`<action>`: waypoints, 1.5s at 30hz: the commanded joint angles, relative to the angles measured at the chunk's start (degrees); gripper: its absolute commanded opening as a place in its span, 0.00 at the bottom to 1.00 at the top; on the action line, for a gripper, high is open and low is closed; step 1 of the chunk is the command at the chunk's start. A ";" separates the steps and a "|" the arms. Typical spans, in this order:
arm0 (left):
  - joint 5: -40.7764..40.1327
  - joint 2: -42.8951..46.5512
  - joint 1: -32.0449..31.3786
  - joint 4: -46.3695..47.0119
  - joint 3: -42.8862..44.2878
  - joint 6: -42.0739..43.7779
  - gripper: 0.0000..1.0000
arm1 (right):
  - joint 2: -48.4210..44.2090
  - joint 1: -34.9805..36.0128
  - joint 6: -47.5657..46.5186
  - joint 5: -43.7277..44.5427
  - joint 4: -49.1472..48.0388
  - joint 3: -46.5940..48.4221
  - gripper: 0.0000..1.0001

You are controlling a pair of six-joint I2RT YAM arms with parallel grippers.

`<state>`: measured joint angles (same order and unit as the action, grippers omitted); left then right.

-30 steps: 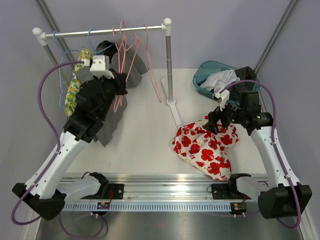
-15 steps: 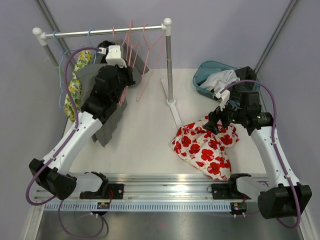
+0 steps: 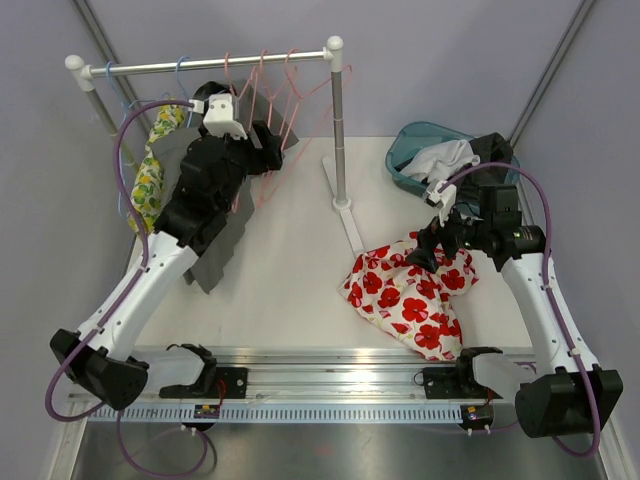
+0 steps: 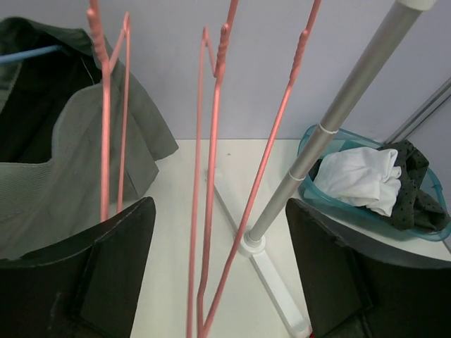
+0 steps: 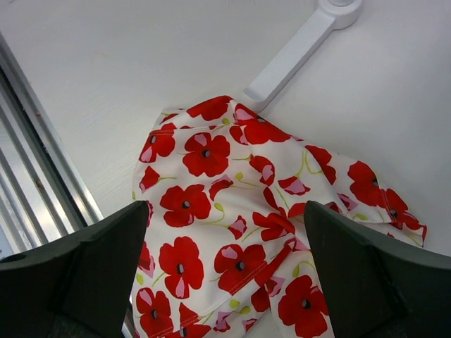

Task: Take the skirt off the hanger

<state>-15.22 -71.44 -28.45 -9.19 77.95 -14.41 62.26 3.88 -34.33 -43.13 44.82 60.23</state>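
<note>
The skirt (image 3: pixel 405 290), white with red poppies, lies crumpled on the table with no hanger in it. My right gripper (image 3: pixel 425 255) hovers open well above it; in the right wrist view the fabric (image 5: pixel 232 225) fills the gap between the wide fingers of the right gripper (image 5: pixel 225 282). My left gripper (image 3: pixel 268 140) is up by the rail, open. Bare pink hangers (image 4: pixel 211 176) hang between the spread fingers of the left gripper (image 4: pixel 220 282), untouched by either finger. The hangers (image 3: pixel 275 100) hook on the rail (image 3: pixel 210 65).
A grey garment (image 3: pixel 215 240) and a yellow floral one (image 3: pixel 150 180) hang on the rack's left part. The rack post (image 4: pixel 331 134) and its white foot (image 5: pixel 296 56) stand mid-table. A teal basket (image 3: pixel 415 150) holding clothes sits at the back right.
My left gripper, shut on a pink hanger, moved slightly down and toward the rail and has now opened, leaving the hanger swinging there. The right arm and the skirt have not moved.
</note>
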 commanded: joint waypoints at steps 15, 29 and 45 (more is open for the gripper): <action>14.87 33.43 0.50 -8.73 -20.52 7.65 0.99 | 14.20 -0.28 -24.03 9.46 3.62 -3.36 0.99; 14.87 53.33 0.50 -15.51 -34.09 2.64 0.99 | 27.90 1.04 -50.57 10.35 -2.98 -2.13 1.00; 13.91 58.17 0.50 -16.47 -36.91 1.06 0.99 | 31.97 4.47 -31.79 6.31 4.22 8.40 0.00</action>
<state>-1.72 -13.98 -28.12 -27.38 41.47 -12.58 96.92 8.29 -74.41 -34.06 46.70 63.42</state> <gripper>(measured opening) 0.988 0.018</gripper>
